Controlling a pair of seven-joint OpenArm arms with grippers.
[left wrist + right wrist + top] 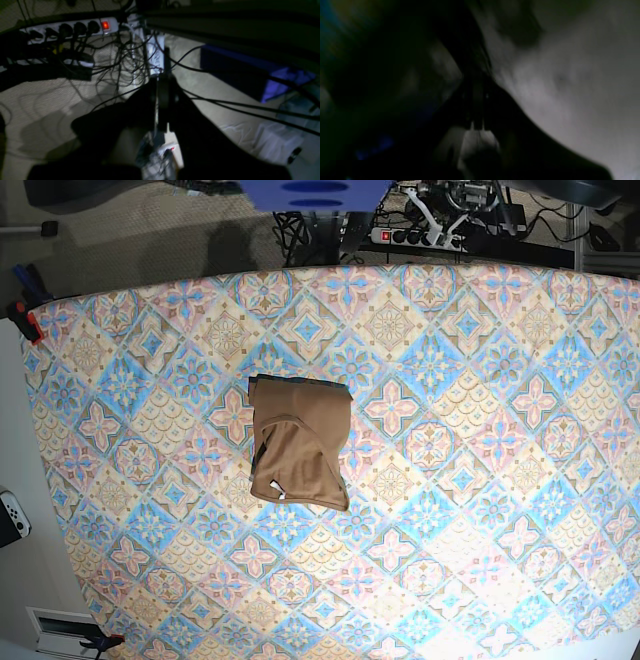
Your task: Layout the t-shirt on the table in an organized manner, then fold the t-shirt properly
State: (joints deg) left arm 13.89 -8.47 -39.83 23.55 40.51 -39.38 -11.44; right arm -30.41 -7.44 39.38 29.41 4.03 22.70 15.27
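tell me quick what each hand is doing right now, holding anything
Left hand: closed, holding nothing, pointed at floor cables.
Right hand: closed, view dark and blurred, nothing seen in it.
The t-shirt lies folded on the table.

One t-shirt [298, 444], folded. One table [500, 480]. Two power strips: one [67, 28], one [415, 235].

Dark blurred right gripper [477, 112], fingers [472, 100] together, pale surface [570, 87] behind
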